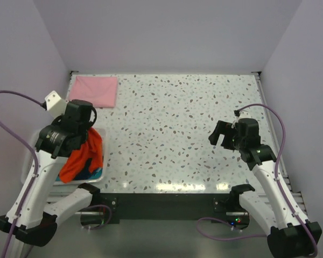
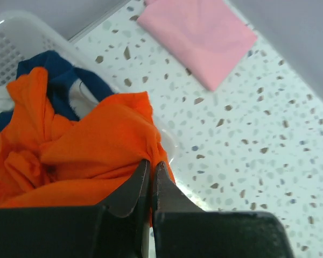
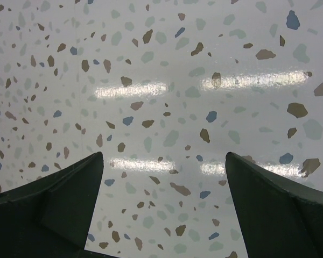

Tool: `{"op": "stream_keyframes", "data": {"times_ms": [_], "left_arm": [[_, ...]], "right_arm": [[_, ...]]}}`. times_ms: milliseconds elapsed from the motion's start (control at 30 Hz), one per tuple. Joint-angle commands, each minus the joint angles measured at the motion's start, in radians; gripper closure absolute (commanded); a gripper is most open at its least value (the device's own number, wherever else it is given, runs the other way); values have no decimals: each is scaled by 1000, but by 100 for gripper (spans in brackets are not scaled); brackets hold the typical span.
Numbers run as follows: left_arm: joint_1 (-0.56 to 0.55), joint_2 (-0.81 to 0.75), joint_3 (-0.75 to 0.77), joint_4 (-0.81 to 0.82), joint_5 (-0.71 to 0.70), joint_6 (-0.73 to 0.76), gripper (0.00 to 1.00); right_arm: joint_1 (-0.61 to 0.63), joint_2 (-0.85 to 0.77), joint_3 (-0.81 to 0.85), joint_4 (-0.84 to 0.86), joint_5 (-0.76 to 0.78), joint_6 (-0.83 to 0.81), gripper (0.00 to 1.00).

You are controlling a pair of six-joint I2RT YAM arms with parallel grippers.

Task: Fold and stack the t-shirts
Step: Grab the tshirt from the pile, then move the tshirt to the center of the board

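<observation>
1. The left jaws were clamped on the orange shirt [image 2: 91, 145], at nine o'clock over the basket [image 2: 11, 37].
2. The right jaws stood wide open, empty.
3. It wanted lifting well clear before spreading on the worktop [image 1: 177, 134].

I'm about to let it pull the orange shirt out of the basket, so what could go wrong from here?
1. The left gripper has its jaws shut on just an edge of the orange shirt; the cloth may slip free when lifted.
2. The blue shirt lies tangled with the orange one in the basket and may be dragged out too.
</observation>
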Motion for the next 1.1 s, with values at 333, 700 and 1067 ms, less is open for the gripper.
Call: {"op": "stream_keyframes", "data": {"times_ms": [333, 700, 1067], "left_arm": [[7, 16, 321, 493, 286, 372, 100], [-13, 335, 466, 728, 755, 386, 100], [-272, 593, 443, 789, 731, 419, 100]], "right_arm": [[3, 6, 13, 13, 61, 1, 1], [3, -75, 24, -44, 234, 42, 1], [3, -127, 63, -129, 337, 67, 1]]}}
